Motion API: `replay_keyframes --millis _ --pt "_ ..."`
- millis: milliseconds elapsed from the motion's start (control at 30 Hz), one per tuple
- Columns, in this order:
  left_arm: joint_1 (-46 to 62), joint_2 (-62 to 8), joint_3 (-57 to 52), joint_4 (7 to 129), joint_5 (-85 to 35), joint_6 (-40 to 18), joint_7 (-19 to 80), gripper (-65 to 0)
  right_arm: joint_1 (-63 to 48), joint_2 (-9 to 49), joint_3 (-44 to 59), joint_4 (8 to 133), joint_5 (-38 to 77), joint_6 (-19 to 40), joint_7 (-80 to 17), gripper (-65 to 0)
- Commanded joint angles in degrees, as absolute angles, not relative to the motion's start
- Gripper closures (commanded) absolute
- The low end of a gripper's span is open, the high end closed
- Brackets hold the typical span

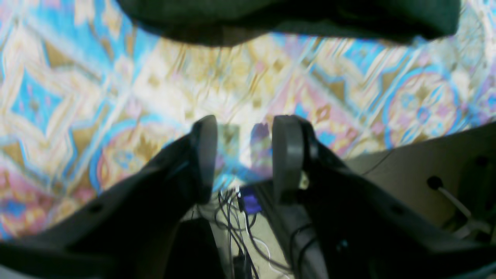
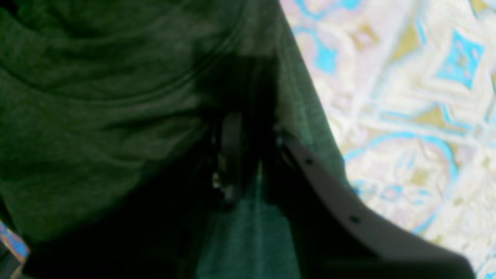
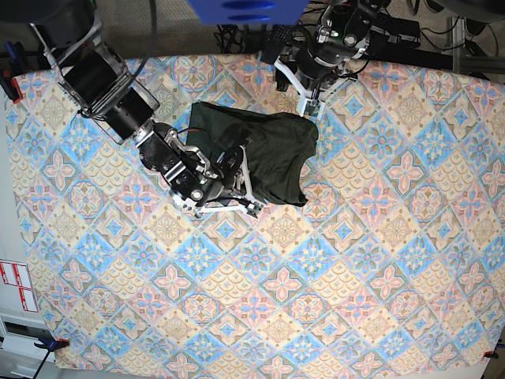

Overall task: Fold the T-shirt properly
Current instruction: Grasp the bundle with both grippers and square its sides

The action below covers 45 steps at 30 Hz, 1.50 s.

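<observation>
t-shirt [image 3: 260, 154] lies bunched at the upper middle of the patterned tablecloth [image 3: 355, 260], thin and floppy so i'd grab hem edges; right gripper [image 2: 248, 155] looks clamped on its fabric, left gripper [image 1: 243, 153] gapes empty just beside it.

— How many garments do you count?
— One: a single dark green shirt [image 3: 264, 154], bunched on the cloth.
— And cloths on the table?
— One patterned tablecloth [image 3: 331, 268] under everything.
— Arms?
— Two. The left arm [image 3: 319, 55] at the far edge, the right arm [image 3: 134, 110] coming in from the corner.
— Grippers?
— Two, one on each: the left gripper [image 1: 244, 155] and the right gripper [image 2: 248, 155].
</observation>
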State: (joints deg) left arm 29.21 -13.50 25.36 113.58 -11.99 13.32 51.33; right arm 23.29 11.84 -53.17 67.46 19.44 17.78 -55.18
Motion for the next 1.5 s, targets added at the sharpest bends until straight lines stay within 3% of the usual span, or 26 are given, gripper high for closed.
replay_keyframes --millis 0,200,433,667,967,1267,1467 --pt "28.35 -13.49 25.45 114.33 -11.91 13.32 51.03 -21.6 24.66 12.53 -52.35 69.67 19.03 17.8 -55.16 -9.0" --pt "23.78 -13.23 25.45 111.96 -12.0 13.32 51.21 -21.6 24.66 15.34 -47.08 75.82 19.12 17.8 -54.9 -9.0" --pt "20.7 -13.23 25.36 107.12 -12.09 13.23 50.86 -21.9 24.66 15.16 -40.22 73.01 18.77 17.8 -54.73 -9.1" --pt "18.15 -13.23 25.36 102.37 -12.09 13.14 50.77 -22.0 24.66 15.08 -40.13 64.22 18.77 17.8 -52.79 -9.1" --pt "12.44 -13.23 25.36 97.19 -12.09 13.14 50.77 -22.0 21.23 17.63 -40.31 64.4 18.77 17.8 -54.2 -9.1" --pt "3.21 -13.14 31.52 88.04 -12.18 13.14 50.68 -22.0 13.14 23.16 -40.31 73.01 18.77 17.8 -54.2 -9.0" --pt "-2.95 -9.36 33.45 80.48 -12.0 13.14 47.87 -22.0 8.57 26.59 -40.04 80.22 19.03 17.8 -55.78 -8.7"
